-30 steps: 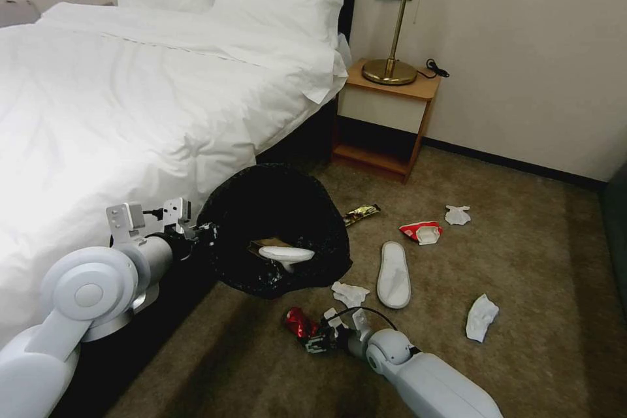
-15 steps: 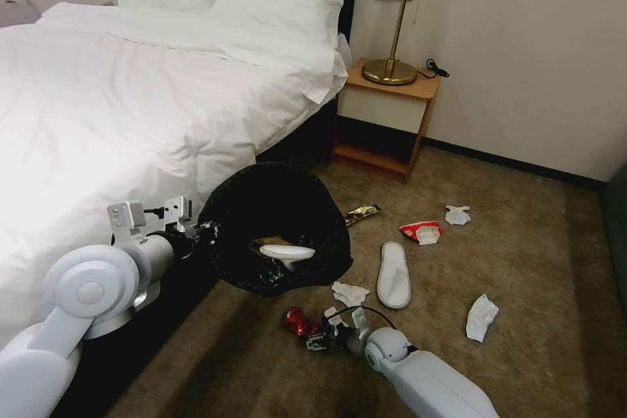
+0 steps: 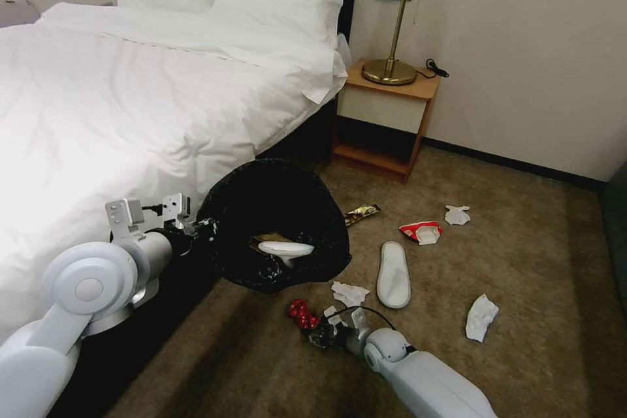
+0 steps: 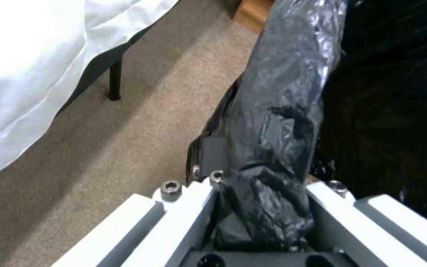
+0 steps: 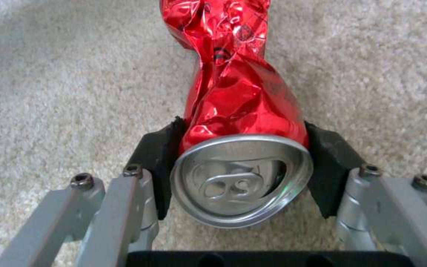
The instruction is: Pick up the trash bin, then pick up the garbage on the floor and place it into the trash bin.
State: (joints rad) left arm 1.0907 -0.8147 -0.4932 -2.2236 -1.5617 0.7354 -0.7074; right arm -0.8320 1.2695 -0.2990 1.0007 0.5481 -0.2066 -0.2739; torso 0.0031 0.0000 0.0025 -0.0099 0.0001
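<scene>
Cleanup partly done, with one crushed can in the jaws and a scatter of litter left on the carpet.

The left gripper (image 4: 263, 207) is clamped on the rim of the trash bin (image 3: 274, 222), crinkly glossy black bag bunched between its jaws, holding the bin up beside the bed (image 3: 130, 91); a white slipper (image 3: 285, 249) already lies inside. Low to the carpet, the right gripper (image 5: 243, 163) has its black pads pressed against both sides of a crumpled red can (image 5: 233, 92), silver lid facing back into the jaws. Beyond those jaws lie a crumpled tissue (image 3: 349, 292), a second flat slipper (image 3: 394, 274), a red wrapper (image 3: 421, 231), a gold packet (image 3: 361, 213) and two more tissues (image 3: 482, 317).
</scene>
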